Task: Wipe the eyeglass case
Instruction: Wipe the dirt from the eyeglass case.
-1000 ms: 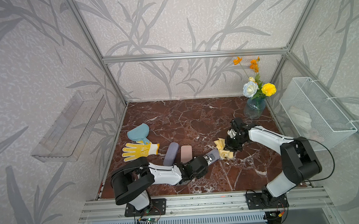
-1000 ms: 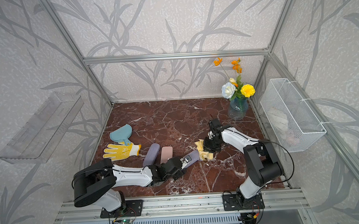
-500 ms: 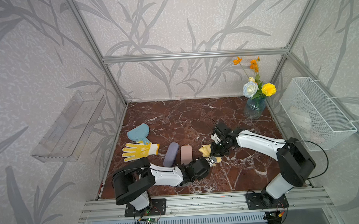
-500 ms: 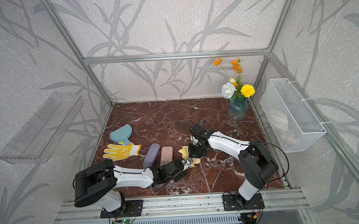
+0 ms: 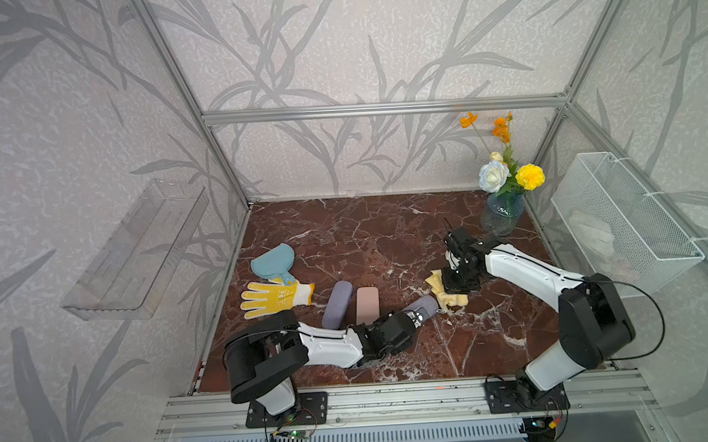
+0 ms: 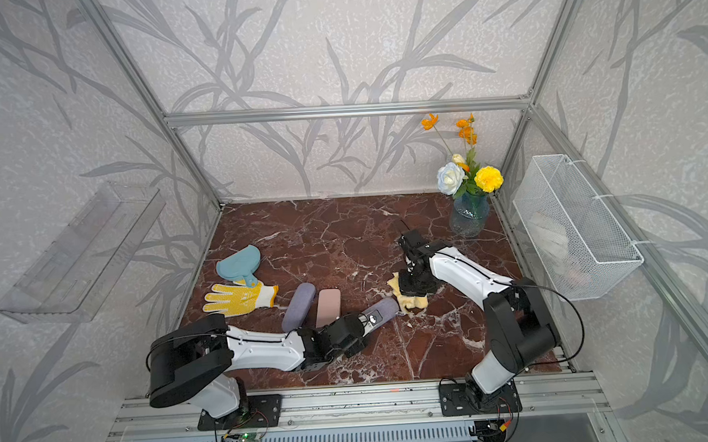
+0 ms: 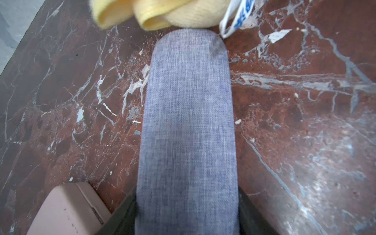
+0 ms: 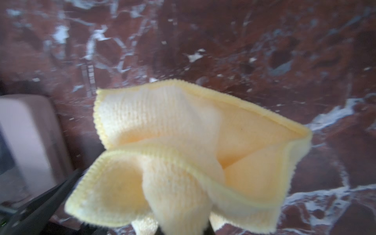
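Observation:
A blue-grey fabric eyeglass case [image 7: 187, 122] lies low over the marble floor, and my left gripper [image 7: 187, 203] is shut on its near end, one dark finger [image 7: 124, 215] on each side. In both top views the case [image 5: 425, 305] [image 6: 384, 307] points towards the right arm. My right gripper [image 5: 457, 283] is shut on a crumpled yellow cloth [image 5: 452, 301] [image 8: 183, 142]. The cloth [image 7: 162, 12] rests against the far tip of the case. The cloth hides the right fingertips.
A grey-purple case [image 5: 338, 304] and a pink case [image 5: 367, 304] lie side by side left of the held case. A yellow glove [image 5: 273, 299] and a blue mitt [image 5: 272, 261] lie further left. A vase of flowers [image 5: 502, 216] stands back right, beside a wire basket [image 5: 618, 224].
My right gripper swept the cloth left along the case half a second ago and has now drawn it back right to the case's far tip. The left gripper keeps its hold.

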You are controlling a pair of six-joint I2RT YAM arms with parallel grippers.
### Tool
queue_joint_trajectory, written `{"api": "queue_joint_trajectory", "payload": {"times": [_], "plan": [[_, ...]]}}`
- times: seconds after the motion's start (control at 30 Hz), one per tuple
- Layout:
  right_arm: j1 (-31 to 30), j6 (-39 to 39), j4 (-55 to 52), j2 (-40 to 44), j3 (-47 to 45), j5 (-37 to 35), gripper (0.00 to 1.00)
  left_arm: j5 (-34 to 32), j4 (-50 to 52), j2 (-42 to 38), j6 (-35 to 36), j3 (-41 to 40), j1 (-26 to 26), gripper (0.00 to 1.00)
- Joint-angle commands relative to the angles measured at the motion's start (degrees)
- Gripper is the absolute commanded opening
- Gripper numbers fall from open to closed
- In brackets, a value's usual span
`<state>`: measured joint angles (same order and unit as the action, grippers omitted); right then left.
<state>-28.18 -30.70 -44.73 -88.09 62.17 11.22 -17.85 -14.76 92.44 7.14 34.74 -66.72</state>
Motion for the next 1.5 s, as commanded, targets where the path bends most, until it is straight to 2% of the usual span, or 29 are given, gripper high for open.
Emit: {"api": "queue_joint_trajectory", "payload": {"times": [0.0,0.13,0.23,0.3,0.37,0.43,0.57,0.6,0.63,0.7,0.8,0.9,1.0,1.1,1.13,1.27,1.37,1.47], "plan": [[-5.78,-9.92,6.02,0.39,-2.26,12.12,0.0,-1.24,-2.62,-0.95,0.92,-1.39,-0.44,0.26],[-8.77,-16.85,16.78,-3.66,-6.48,19.46,0.0,-0.79,-2.64,-0.93,1.74,-1.25,-0.77,0.27],[-5.61,-14.66,17.57,-5.73,-9.12,19.83,0.0,-0.96,-3.12,-0.71,2.04,-1.57,-0.99,0.27],[-1.63,-9.79,14.49,-7.37,-9.92,17.72,0.0,-1.14,-3.17,-0.54,2.14,-1.6,-1.07,0.27],[2.49,-2.97,8.27,-8.46,-8.42,9.96,0.0,-1.14,-3.42,-0.66,2.03,-1.69,-1.05,0.27],[4.02,1.69,2.69,-8.13,-4.82,-0.13,0.0,-1.18,-3.69,-0.62,1.94,-1.79,-1.14,0.27],[-1.04,8.67,-6.96,-4.84,4.56,-23.13,0.0,-2.27,-3.39,-0.01,1.94,-1.27,-1.31,0.26],[-2.35,9.5,-8.36,-3.9,6.27,-24.53,0.0,-2.78,-3.38,0.04,1.87,-1.26,-1.35,0.26],[-3.68,9.68,-9.37,-2.8,7.6,-23.65,0.0,-3.74,-3.37,0.24,1.78,-1.18,-1.55,0.26],[-5.26,7.67,-9.64,-0.86,8.46,-17.11,0.0,-6.65,-3.59,0.86,1.99,-0.87,-2.28,0.25],[-8.43,2.45,-7.35,-0.47,7.88,-5.08,0.0,-15.72,-3.96,3.56,3.48,0.74,-5.21,0.25],[-10.53,-3.95,-0.33,-0.88,4.08,6.77,0.0,-23.79,-3.49,6.52,3.88,2.85,-7.89,0.25],[-9.51,-7.05,4.62,-2.34,-0.23,12.77,0.0,-25.05,-3.96,6.93,2.67,2.88,-8.78,0.26],[-4.44,-5.38,6.67,-4.39,-4.76,14.5,0.0,-25.7,-4.51,7.01,2.9,2.88,-9.43,0.26],[-2.01,-3.21,6.16,-5.01,-5.89,13.03,0.0,-26.05,-4.71,7.18,3.2,2.81,-9.65,0.26],[2.17,5.94,-2.92,-5.94,-1.66,-9.45,0.0,-27.56,-6.5,9.01,4.57,2.64,-10.94,0.26],[0.63,9.96,-8.28,-3.17,5.07,-20.56,0.0,-29.56,-6.67,10.53,5.64,3.22,-12.18,0.26],[-4.13,13.08,-12.97,-2.83,12.51,-24.97,0.0,-32.23,-7.56,12.11,5.7,3.41,-12.97,0.26]]}}
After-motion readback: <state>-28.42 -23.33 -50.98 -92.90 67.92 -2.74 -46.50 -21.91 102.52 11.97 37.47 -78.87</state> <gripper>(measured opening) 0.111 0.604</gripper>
